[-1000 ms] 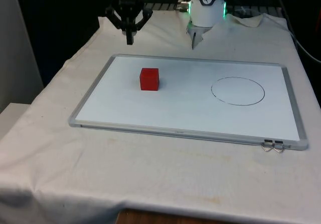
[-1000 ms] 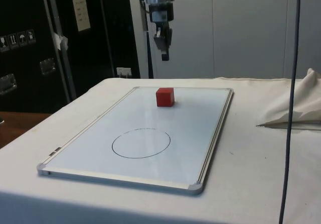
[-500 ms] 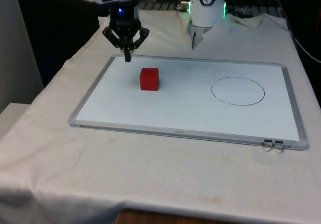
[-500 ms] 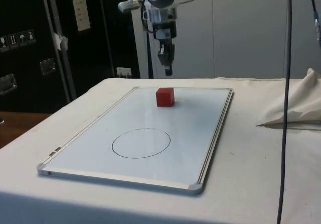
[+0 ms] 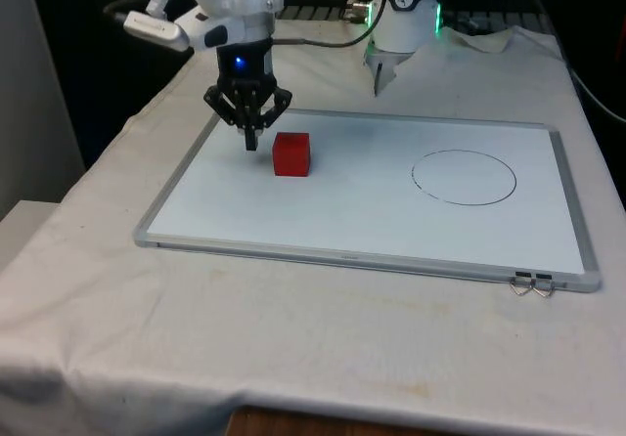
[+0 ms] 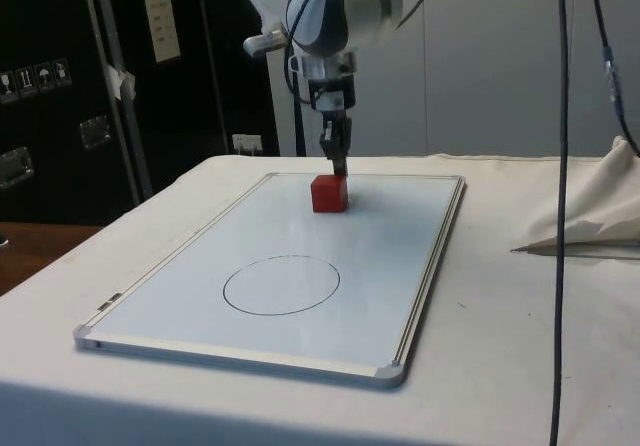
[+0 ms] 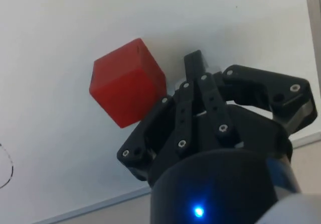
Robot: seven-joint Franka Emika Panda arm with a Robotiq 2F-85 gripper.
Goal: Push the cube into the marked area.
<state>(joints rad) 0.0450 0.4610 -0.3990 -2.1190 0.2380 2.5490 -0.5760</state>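
Gripper (image 5: 251, 145): fingers pressed together, holding nothing, just left of red cube (image 5: 291, 153) in front view.
Wrist view: fingertips (image 7: 193, 63) beside cube.
Whiteboard (image 5: 245, 211): drawn circle (image 5: 464, 177) well right of cube.
Surface: white cloth (image 5: 293, 338).

Bright, even light; faint shadows

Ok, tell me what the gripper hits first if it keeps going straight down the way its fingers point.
Most likely the whiteboard. The gripper points down at bare board just beside the red cube, on the side away from the drawn circle. Depth is unclear; it might graze the cube.
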